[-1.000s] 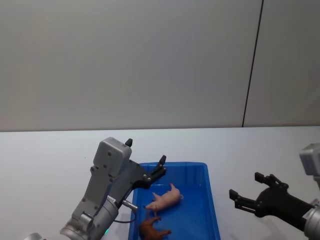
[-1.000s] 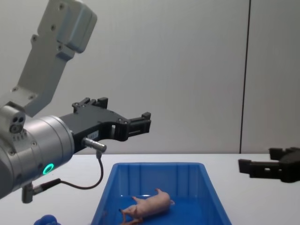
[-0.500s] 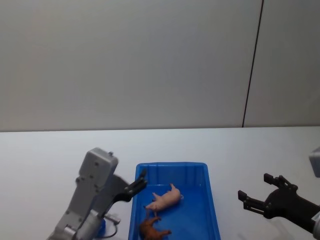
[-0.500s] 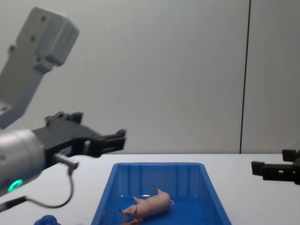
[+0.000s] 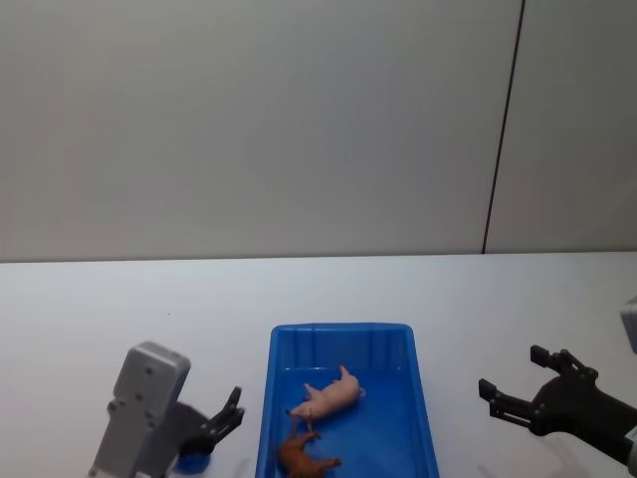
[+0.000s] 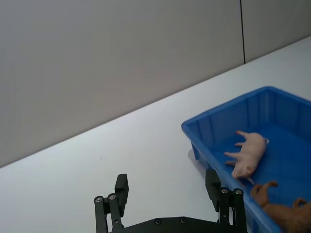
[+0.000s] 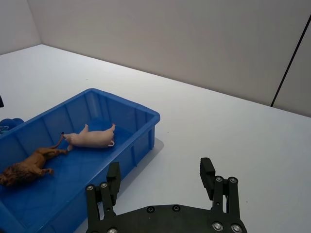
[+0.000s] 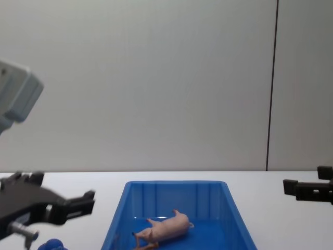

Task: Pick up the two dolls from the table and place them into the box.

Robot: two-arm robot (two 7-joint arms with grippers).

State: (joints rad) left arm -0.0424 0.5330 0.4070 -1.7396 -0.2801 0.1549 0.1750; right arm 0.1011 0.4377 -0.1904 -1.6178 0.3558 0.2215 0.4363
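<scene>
The box, a bright blue bin, stands on the white table directly ahead of the robot. Inside it lie both dolls: the pink pig on its side near the middle of the floor, and the brown lion at the near end, just beside the pig's head. Neither doll touches a gripper.

The left gripper hangs low over the table to the left of the box, its fingers spread wide with nothing between them, as the left wrist view confirms. The right gripper hovers to the right of the box, well apart from it, fingers likewise spread and empty.

A small rounded blue toy sits on the table by the left arm, outside the box, partly hidden by the arm.

Judged from this layout, the task appears essentially done: two dolls rest in the box and both claws are free. What seems left is only for the arms to settle clear of the bin; whether the blue toy counts as work remaining cannot be told.
</scene>
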